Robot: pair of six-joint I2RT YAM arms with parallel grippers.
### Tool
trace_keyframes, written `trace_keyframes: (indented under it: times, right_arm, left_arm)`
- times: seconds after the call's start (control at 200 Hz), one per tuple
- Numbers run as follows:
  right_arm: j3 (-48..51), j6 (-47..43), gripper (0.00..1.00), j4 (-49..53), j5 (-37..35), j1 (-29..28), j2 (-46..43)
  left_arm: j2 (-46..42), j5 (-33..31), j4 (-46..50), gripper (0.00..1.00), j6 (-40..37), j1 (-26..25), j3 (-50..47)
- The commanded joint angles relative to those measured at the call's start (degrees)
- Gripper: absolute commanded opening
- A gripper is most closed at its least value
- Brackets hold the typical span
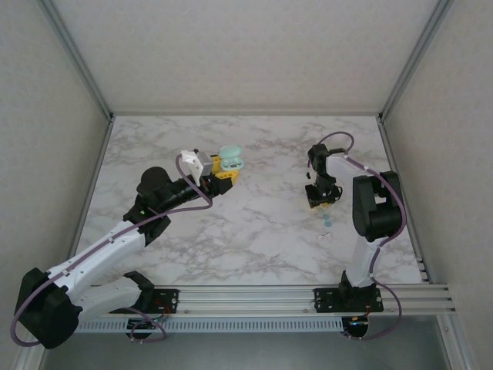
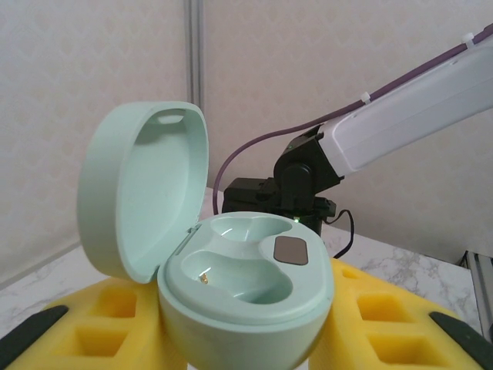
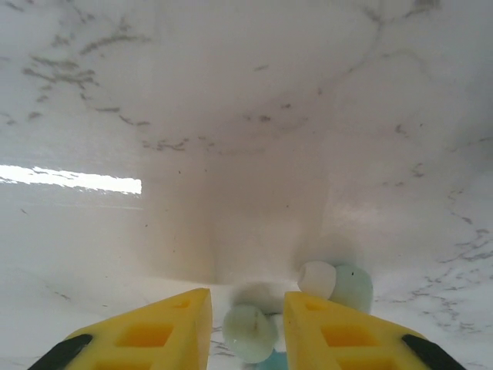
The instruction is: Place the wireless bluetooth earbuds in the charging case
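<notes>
The charging case is pale green-blue and stands open, its lid tipped up to the left. Both of its sockets are empty. My left gripper is shut on the case's base, a yellow finger on each side. From above, the left gripper holds the case over the table's middle left. My right gripper points down at the table with its jaws apart. One earbud lies between the fingers with a small gap on each side. A second earbud, white-tipped, lies just past the right finger.
The marble table has white walls on three sides and a rail along the near edge. Near the right gripper a small white piece lies on the table. The right arm's elbow rises beside it.
</notes>
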State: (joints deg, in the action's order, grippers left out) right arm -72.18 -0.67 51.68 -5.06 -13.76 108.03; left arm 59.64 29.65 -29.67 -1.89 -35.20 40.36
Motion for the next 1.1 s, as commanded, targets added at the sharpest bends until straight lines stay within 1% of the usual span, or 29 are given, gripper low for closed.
trace_keyframes:
  times: [0.0,0.195,0.38,0.526,0.831,0.946,1.001,1.096]
  right_arm:
    - [-1.69,-0.25,0.32,1.56,1.52,-0.09,1.22]
    - [-1.72,-1.13,0.35,3.29,3.21,-0.08,1.75]
    - [-1.53,-1.88,0.36,4.22,0.59,-0.09,2.21]
    - [-1.44,-2.39,0.36,4.48,0.64,-0.09,2.65]
    - [-1.15,-2.81,0.33,4.44,-0.48,-0.04,3.4]
    - [-1.29,-2.7,0.33,4.43,-1.32,-0.05,3.33]
    - [-1.25,-2.43,0.31,4.1,-1.63,-0.06,3.25]
    - [-1.47,-2.03,0.3,3.79,-1.43,-0.06,3.39]
  left_arm:
    - [-1.45,-0.45,0.09,0.24,-0.04,-0.4,-0.08]
    - [-1.4,-0.47,0.4,0.24,-0.13,-0.39,0.23]
    - [-1.37,-0.47,0.32,0.24,-0.05,-0.39,0.16]
    - [-1.63,-0.47,0.49,0.24,-0.04,-0.38,0.07]
    - [-2.07,-0.56,0.93,0.24,-0.06,-0.39,0.21]
    - [-2.14,-0.47,0.93,0.24,0.12,-0.38,0.16]
    - [-2.24,-0.47,0.97,0.24,0.13,-0.4,0.16]
    - [-2.46,-0.55,1.28,0.24,0.04,-0.4,0.24]
